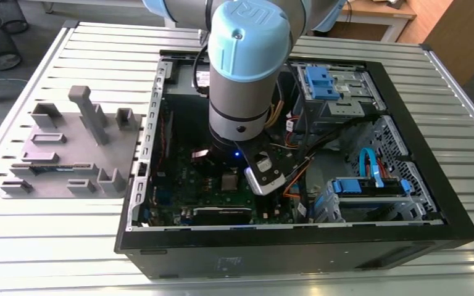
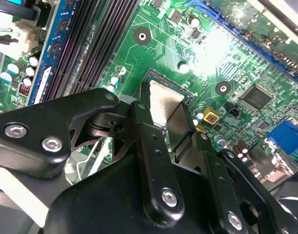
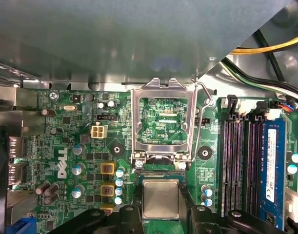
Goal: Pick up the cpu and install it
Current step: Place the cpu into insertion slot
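Note:
The cpu [image 3: 161,199], a small silvery square chip, sits between my gripper's [image 3: 161,208] black fingers [image 3: 130,217], which close on its two sides. It hovers at the socket area of the green motherboard [image 3: 66,146], just beside the silver socket frame [image 3: 163,122], which is flipped open. In the second wrist view the cpu [image 2: 163,100] shows tilted between the same fingers [image 2: 144,131] of the gripper [image 2: 164,112] over the dark socket. In the exterior view my arm [image 1: 241,80] reaches straight down into the open computer case [image 1: 434,203].
A grey metal box [image 3: 139,39] overhangs the board beyond the socket frame. Black memory slots [image 3: 241,165] and a blue memory module run along one side. Cables [image 3: 266,48] cross nearby. A grey fixture tray [image 1: 64,154] lies on the slatted table at the exterior view's left.

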